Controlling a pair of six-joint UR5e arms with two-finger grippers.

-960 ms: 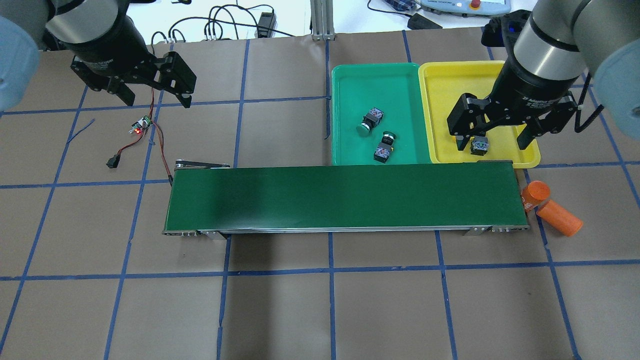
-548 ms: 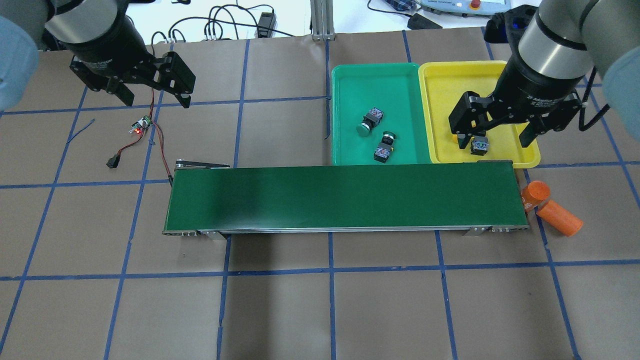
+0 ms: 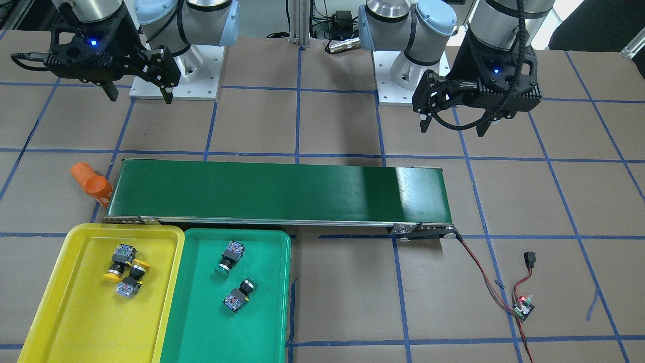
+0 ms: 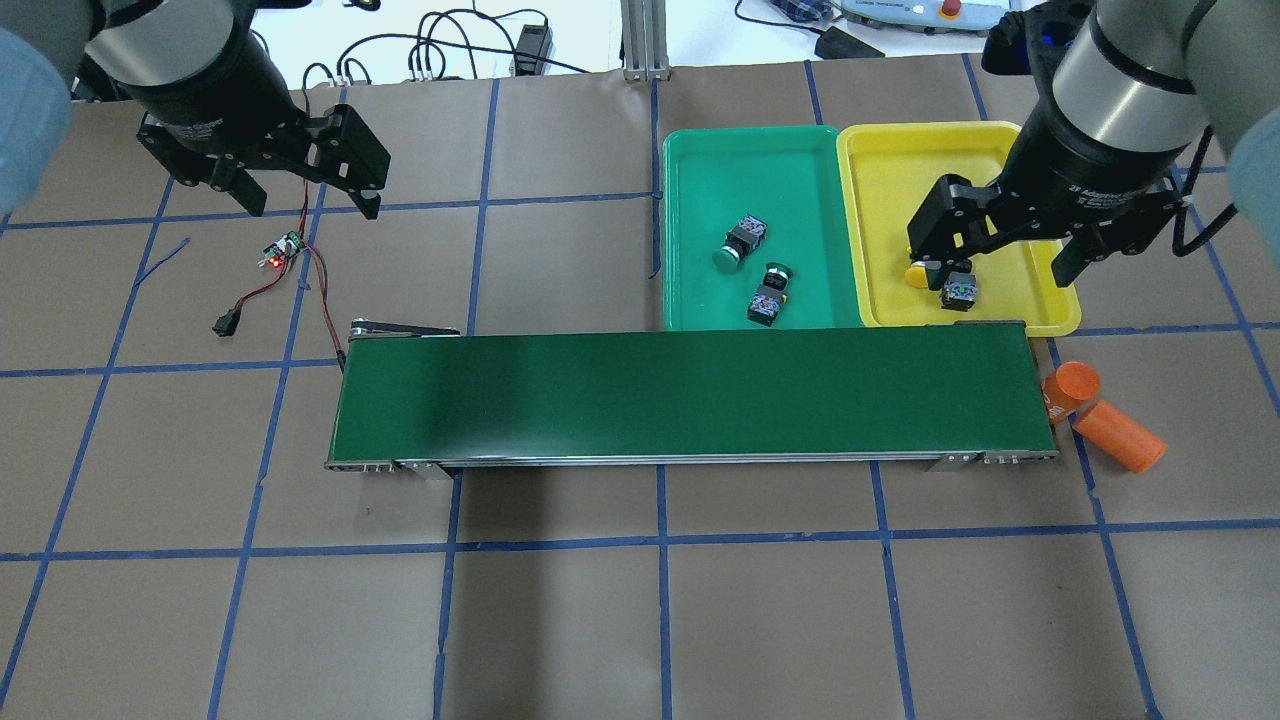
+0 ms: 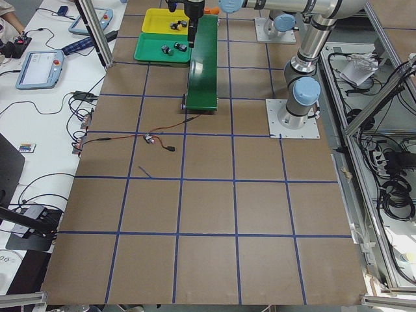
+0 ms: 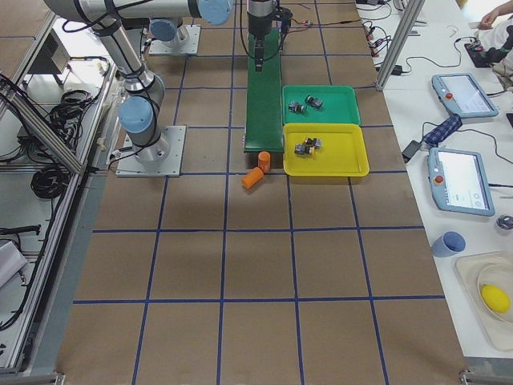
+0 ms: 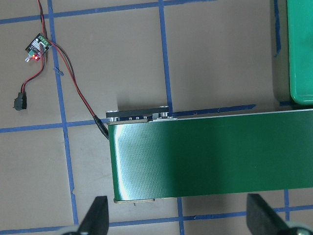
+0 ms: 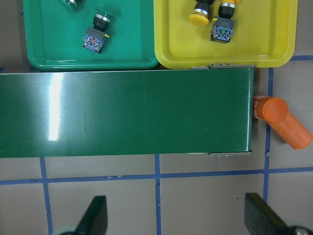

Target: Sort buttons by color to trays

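Two green-capped buttons (image 4: 738, 243) (image 4: 770, 293) lie on their sides in the green tray (image 4: 750, 132). Two yellow-capped buttons (image 3: 118, 262) (image 3: 132, 280) lie side by side in the yellow tray (image 3: 75, 322). In the overhead view my right gripper (image 4: 995, 272) hangs open and empty above the yellow tray (image 4: 900, 130) and hides most of those two buttons (image 4: 960, 290). The right wrist view shows them (image 8: 201, 12) (image 8: 224, 24) far from the fingers. My left gripper (image 4: 312, 200) is open and empty above the table's far left.
A long dark green conveyor belt (image 4: 690, 395) lies in front of the trays. Two orange cylinders (image 4: 1115, 435) (image 4: 1070, 385) lie at its right end. A small circuit board with red and black wires (image 4: 283, 250) lies below my left gripper.
My right gripper has drifted a little right and upward over the yellow tray, still open, uncovering a yellow cap. The left arm and the buttons have not moved.
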